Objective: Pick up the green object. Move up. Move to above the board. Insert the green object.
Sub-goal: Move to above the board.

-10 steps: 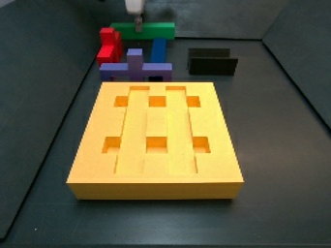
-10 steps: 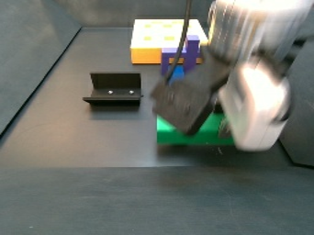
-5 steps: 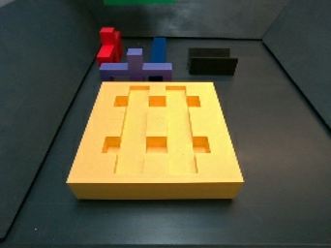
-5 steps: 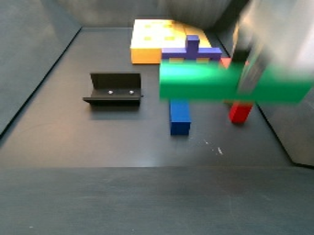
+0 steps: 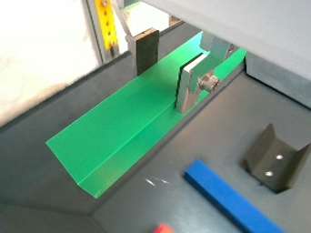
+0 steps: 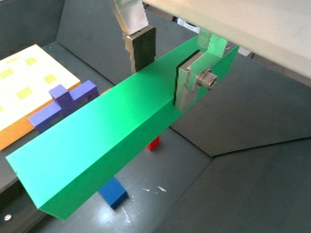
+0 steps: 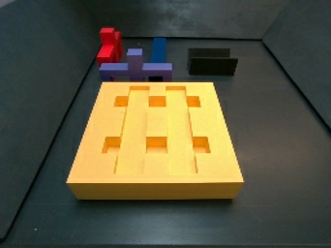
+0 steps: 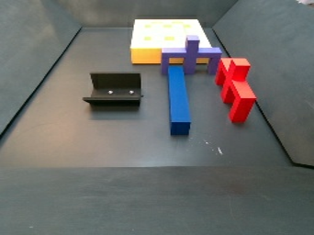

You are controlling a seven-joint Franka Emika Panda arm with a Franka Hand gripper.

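Green object [image 6: 104, 136] is clamped across its width by the gripper [image 6: 165, 65], high above the floor; carrying it over the board [image 7: 155, 139], it should stay level, aligned with a groove

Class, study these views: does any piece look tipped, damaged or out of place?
Nothing stands out. The gripper holds the green object level above the floor; the board and blue bar lie flat and the red block stands upright, all intact.
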